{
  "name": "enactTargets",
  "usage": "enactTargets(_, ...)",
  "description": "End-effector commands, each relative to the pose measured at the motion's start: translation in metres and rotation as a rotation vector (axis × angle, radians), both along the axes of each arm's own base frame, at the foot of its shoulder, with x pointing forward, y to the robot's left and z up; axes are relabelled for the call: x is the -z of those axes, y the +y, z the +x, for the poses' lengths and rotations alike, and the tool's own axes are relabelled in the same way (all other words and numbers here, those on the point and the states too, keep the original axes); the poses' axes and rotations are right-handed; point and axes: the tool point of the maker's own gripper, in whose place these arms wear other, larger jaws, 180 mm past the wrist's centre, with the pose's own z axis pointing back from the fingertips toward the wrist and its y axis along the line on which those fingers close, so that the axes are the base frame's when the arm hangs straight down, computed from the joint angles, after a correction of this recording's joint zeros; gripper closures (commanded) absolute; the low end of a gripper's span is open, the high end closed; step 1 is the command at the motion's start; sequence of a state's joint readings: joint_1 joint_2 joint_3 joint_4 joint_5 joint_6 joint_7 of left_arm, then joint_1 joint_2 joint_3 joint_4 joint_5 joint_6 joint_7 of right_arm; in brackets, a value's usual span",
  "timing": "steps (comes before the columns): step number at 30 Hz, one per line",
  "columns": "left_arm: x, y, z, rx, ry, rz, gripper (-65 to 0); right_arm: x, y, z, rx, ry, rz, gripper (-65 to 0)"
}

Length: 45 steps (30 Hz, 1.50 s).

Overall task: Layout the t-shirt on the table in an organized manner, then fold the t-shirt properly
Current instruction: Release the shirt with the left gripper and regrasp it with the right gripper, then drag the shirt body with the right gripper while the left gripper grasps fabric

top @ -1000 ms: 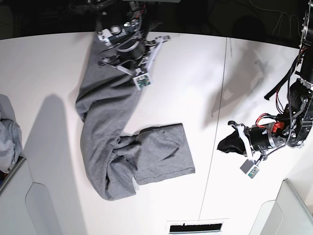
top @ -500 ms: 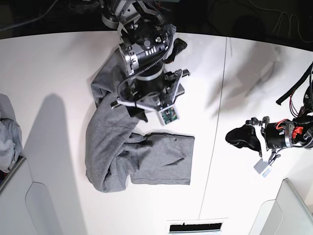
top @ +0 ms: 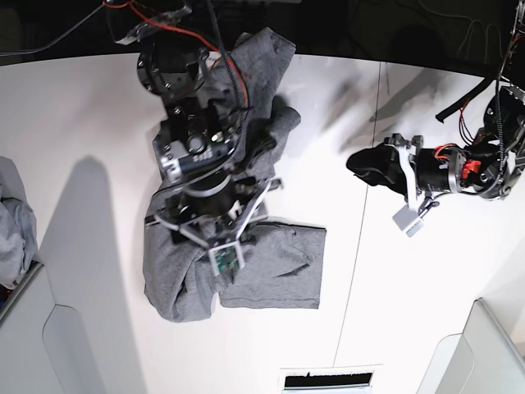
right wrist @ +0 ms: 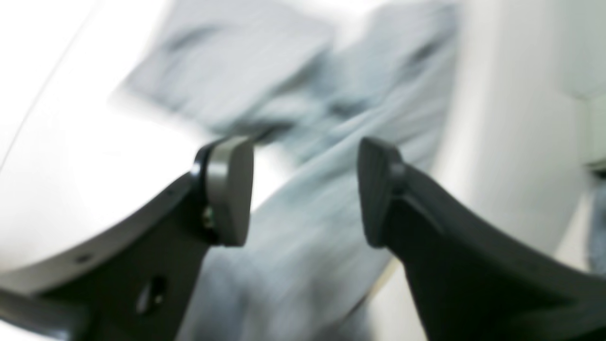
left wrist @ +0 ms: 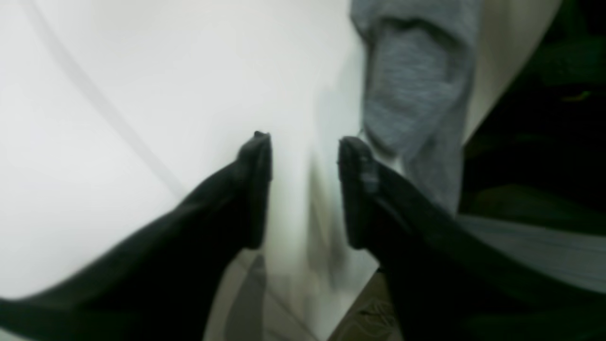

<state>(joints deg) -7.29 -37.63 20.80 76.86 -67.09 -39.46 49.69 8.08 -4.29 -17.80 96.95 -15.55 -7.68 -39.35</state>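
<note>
Two arms are working over one big white worktop (top: 90,115), and the grey t-shirt (top: 271,267) is lying on it in a crumpled heap, its lower part bunched under and just ahead of the right arm's fingers (right wrist: 305,189), its upper part trailing back toward the worktop's far edge. A second ago the right fingers were clamped on the cloth near that far edge; now they are standing wide apart with nothing between them, and the arm is hanging over the shirt's middle. The shirt is looking more bundled than before, so laying it out is probably only beginning again. The left arm's fingers (left wrist: 305,189) are also parting, holding nothing, with bare worktop between them and a fold of shirt just beyond the right-hand finger. A paler cloth bundle (top: 15,226) and grey bins (top: 49,345) are sitting well apart from both, blocking nothing.
</note>
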Motion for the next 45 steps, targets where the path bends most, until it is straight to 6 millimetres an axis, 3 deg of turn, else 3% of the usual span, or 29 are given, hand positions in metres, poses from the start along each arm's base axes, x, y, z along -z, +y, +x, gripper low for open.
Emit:
enactTargets(1, -0.015, -0.002, 0.012, -0.007, -0.047, -0.033, -33.3, -0.021, -0.006, 0.019, 0.015, -0.069, 0.031, -36.8)
enactTargets(4, -0.011, -0.021, 0.006, -0.002, -0.033, -0.077, -34.8, -0.017, -0.025, 0.044, 0.049, -0.037, 0.111, -43.7)
enactTargets(12, 0.001, -0.072, 0.011, 0.045, -0.099, -0.074, -34.8, 0.033, -0.042, 0.091, 0.078, 0.138, 0.153, -44.4)
enactTargets(18, 0.009, -0.093, 0.003, 0.083, -0.099, -0.071, -34.8, 0.034, -0.053, 0.106, 0.134, 0.103, 0.166, -44.3)
enactTargets(24, 0.019, -0.106, -0.011, 0.147, -0.097, -0.044, -33.8, 0.049, -0.052, 0.102, 0.133, 0.129, 0.165, -44.1)
enactTargets(26, 0.023, -0.111, -0.016, 0.171, -0.095, -0.037, -22.7, 0.058, -0.051, 0.100, 0.131, 0.145, 0.161, -40.1)
enactTargets(28, 0.026, -0.115, -0.022, 0.194, -0.087, -0.031, -4.3, 0.065, -0.052, 0.097, 0.132, 0.161, 0.156, -31.1)
enactTargets(29, 0.027, -0.116, -0.024, 0.201, -0.085, -0.032, 0.0, 0.066, -0.051, 0.097, 0.131, 0.162, 0.154, -26.4)
enactTargets(30, 0.028, -0.118, -0.026, 0.207, -0.082, -0.033, 0.0, 0.066, -0.052, 0.097, 0.131, 0.159, 0.152, -20.7)
enactTargets(33, 0.025, -0.118, -0.023, 0.199, -0.096, -0.041, 0.0, 0.058, -0.056, 0.103, 0.124, 0.103, 0.113, 0.0)
enactTargets(36, 0.016, -0.107, -0.008, 0.173, -0.134, -0.034, 0.0, 0.048, -0.061, 0.108, 0.119, 0.062, 0.058, 0.0)
enactTargets(39, -0.007, -0.092, 0.008, 0.149, -0.198, -0.038, 0.0, 0.032, -0.062, 0.111, 0.124, 0.034, 0.068, 0.0)
enactTargets(45, -0.061, -0.036, 0.034, 0.115, -0.354, 0.040, 0.0, -0.015, -0.067, 0.116, 0.141, -0.035, 0.087, 0.0)
